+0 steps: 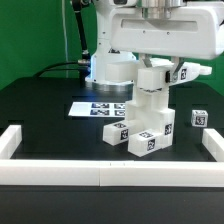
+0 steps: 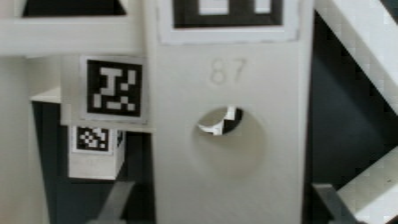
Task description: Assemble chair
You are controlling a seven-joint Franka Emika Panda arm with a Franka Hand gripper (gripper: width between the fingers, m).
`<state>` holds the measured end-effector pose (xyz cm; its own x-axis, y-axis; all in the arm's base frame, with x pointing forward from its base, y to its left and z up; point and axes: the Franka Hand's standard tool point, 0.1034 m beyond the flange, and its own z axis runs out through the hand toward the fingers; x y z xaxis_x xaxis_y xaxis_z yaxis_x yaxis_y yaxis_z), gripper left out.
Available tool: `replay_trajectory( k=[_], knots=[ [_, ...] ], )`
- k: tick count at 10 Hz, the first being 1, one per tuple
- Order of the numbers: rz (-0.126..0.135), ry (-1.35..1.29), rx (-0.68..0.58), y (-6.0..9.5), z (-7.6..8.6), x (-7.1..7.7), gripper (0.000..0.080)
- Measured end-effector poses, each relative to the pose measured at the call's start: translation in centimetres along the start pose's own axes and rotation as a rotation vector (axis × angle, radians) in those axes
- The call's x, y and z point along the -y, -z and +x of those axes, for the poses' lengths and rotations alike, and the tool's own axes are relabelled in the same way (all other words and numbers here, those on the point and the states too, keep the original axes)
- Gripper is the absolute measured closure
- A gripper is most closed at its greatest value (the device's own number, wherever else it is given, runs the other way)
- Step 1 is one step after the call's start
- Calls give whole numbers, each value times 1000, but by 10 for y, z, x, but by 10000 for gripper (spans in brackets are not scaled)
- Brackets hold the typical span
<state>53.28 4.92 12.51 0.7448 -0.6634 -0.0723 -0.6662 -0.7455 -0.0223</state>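
The gripper [image 1: 150, 66] hangs straight down from the big white arm. Its jaws are closed on a long white piece [image 1: 150, 95]. That piece is held level. It is the top part of the chair [image 1: 143, 132].

The chair sits near the middle of the black table [image 1: 40, 115]. Its lower part is a bunch of white blocks pushed close together. They have black-and-white square tags on the sides that face the camera. Up by the gripper, on the exterior view's right, another white bit with a tag [image 1: 183, 71] sticks out.

In the wrist view a flat white slab [image 2: 231, 160] fills most of the picture. It has a round hole [image 2: 221, 122] in it, and a faint number is pressed in above the hole. Beside the slab there is a tag [image 2: 116, 85] and a smaller tag [image 2: 93, 138] next to it.

A small white cube [image 1: 200, 118] with a tag sits by itself on the exterior view's right, apart from the chair. The marker board [image 1: 92, 108] lies flat on the table behind the chair. A low white border rail [image 1: 100, 172] runs along the front and up both sides.
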Motion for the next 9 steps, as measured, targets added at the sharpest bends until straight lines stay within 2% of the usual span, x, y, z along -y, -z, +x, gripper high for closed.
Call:
replay_trajectory(
  k=[9],
  knots=[
    [-11,0,4,-7,0,-2,511]
  ],
)
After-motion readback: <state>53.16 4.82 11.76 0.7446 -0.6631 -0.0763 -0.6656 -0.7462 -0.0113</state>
